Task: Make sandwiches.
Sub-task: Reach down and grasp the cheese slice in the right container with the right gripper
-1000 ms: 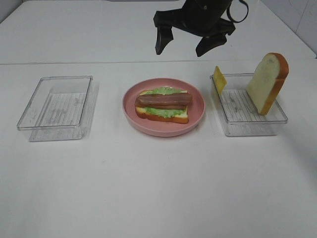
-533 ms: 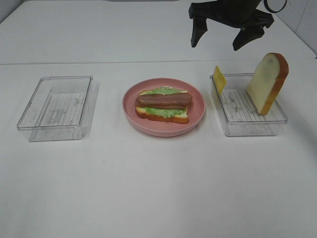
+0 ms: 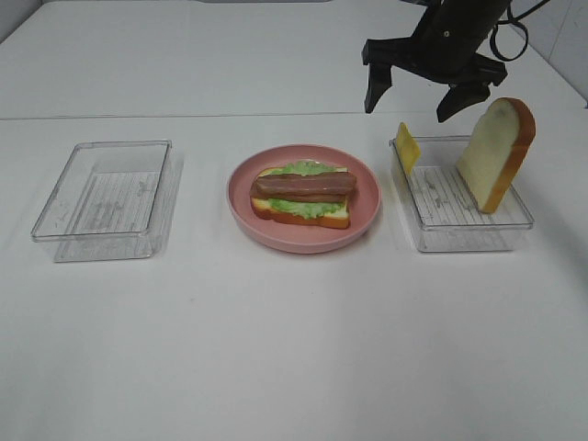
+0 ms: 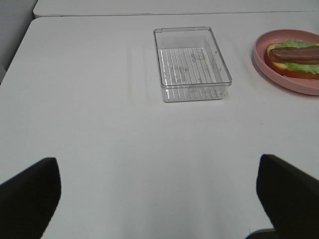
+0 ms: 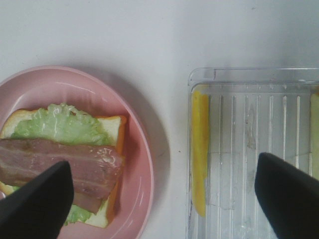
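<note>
Right pincer [image 3: 411, 103], jaws wide, tips down, above the cheese square [image 3: 407, 147].

White bench in a pale, evenly lit room

The bench [image 3: 276, 349] is plain matte white. A thin seam [image 3: 184, 116] crosses it from side to side and, in the high view, runs just under the right pincer [image 3: 409, 108]. Beyond the seam lies another white surface [image 3: 184, 55]. Far to the pincer's left a grey strip [image 3: 11, 16] shows past the corner, and close on its right are pale tiles [image 3: 568, 41]. The light is soft and the shadows are faint.
</note>
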Robot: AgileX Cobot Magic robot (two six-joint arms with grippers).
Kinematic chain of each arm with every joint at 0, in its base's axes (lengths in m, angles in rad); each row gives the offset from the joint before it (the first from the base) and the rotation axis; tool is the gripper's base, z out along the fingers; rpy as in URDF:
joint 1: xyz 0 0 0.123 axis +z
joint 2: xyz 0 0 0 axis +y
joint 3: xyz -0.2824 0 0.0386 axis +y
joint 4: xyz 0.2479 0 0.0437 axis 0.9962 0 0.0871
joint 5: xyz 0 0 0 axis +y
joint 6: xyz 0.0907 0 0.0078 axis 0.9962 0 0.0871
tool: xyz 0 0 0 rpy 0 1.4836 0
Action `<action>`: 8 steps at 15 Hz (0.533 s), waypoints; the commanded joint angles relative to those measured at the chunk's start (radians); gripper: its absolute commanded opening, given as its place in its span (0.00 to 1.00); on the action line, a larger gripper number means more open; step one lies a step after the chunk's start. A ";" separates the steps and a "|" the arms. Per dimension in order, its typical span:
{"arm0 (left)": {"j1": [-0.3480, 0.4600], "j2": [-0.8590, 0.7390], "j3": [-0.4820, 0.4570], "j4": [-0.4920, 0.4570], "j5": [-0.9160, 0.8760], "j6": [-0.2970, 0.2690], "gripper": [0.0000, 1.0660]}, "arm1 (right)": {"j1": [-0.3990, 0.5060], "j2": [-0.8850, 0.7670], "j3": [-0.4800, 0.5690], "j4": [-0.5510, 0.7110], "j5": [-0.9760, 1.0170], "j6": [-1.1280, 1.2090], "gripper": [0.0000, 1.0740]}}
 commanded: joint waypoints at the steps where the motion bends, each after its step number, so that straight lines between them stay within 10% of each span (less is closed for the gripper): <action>1: -0.007 -0.023 0.002 -0.010 -0.010 0.000 0.94 | -0.002 0.012 -0.002 0.001 -0.022 -0.017 0.88; 8: -0.007 -0.023 0.002 -0.010 -0.010 0.000 0.94 | -0.002 0.064 -0.002 -0.011 -0.041 0.001 0.88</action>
